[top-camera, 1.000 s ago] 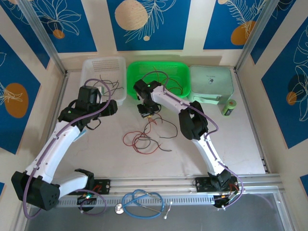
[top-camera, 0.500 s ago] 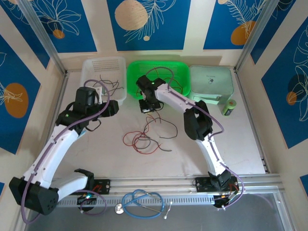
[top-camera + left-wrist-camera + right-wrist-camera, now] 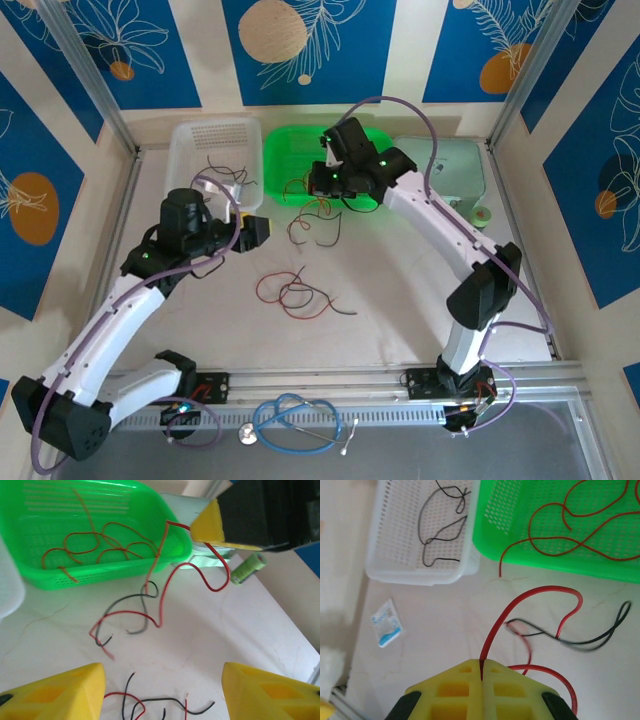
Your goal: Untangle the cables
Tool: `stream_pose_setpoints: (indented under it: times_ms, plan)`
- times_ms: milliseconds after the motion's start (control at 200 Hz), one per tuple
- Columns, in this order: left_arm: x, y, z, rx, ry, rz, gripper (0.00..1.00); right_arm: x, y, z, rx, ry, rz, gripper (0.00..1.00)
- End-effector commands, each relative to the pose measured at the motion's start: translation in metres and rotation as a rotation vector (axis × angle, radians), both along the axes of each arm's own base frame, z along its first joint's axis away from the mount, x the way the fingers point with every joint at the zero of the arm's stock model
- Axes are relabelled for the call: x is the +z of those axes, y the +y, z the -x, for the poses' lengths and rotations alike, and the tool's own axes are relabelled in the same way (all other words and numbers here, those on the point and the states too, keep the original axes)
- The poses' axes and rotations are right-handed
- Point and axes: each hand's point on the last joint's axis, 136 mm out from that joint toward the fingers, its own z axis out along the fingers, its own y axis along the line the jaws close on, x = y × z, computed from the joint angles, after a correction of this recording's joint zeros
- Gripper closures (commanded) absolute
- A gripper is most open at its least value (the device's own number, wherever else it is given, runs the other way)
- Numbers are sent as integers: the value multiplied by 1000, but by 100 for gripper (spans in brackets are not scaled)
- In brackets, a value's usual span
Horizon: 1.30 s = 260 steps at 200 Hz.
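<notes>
My right gripper [image 3: 325,180] hangs over the front edge of the green basket [image 3: 285,150], shut on a red cable [image 3: 540,592] pinched between its yellow fingertips [image 3: 481,667]. That cable dangles in loops, and a black cable [image 3: 580,640] hangs tangled with it [image 3: 135,605]. More red and black cables [image 3: 295,292] lie in a loose pile on the table. Red cables [image 3: 100,540] lie in the green basket and black ones [image 3: 442,525] in the white basket. My left gripper [image 3: 255,230] is open just left of the dangling cables, above the pile [image 3: 150,705], with nothing between its fingers.
The white basket [image 3: 215,160] stands at the back left and a mint lidded box [image 3: 440,175] at the back right. A green roll [image 3: 482,222] stands beside the box. A small packet [image 3: 386,623] lies on the table. A blue stethoscope [image 3: 295,415] rests at the near rail.
My right gripper has risen and moved back to the green basket, pulling a red cable and a black one up out of the pile. The left gripper has swung right toward the centre.
</notes>
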Motion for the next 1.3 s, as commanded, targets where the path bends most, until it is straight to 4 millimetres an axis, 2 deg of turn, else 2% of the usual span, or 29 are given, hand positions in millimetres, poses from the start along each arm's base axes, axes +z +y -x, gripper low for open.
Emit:
stream_pose_setpoints:
  times_ms: [0, 175, 320, 440, 535, 625, 885, 965, 1085, 1296]
  plan:
    - [2, -24, 7, -119, -59, -5, 37, 31, 2, 5, -13, -27, -130, 100]
    - [-1, -57, 11, -202, -110, -35, 34, 57, 2, 15, -6, -53, -196, 100]
    - [-14, -78, 4, -206, -152, -121, 34, 60, 3, 21, -10, -42, -220, 100]
    - [-30, -84, -12, -149, -185, -215, 35, 60, 4, 27, -14, -34, -235, 100]
    - [-43, -81, -29, -80, -199, -272, 37, 62, 3, 32, -16, -35, -248, 100]
    - [-49, -75, -42, -9, -209, -313, 45, 65, -1, 37, -21, -40, -255, 100]
    - [-55, -57, -55, 113, -258, -338, 100, 79, -20, 51, -59, -74, -273, 100]
    - [-58, -50, -56, 145, -263, -346, 100, 86, -27, 55, -72, -94, -277, 100]
    - [-67, -40, -53, 177, -248, -370, 100, 100, -48, 60, -130, -153, -260, 100]
    - [-92, -27, -34, 164, -173, -394, 100, 124, -89, 73, -238, -275, -258, 100]
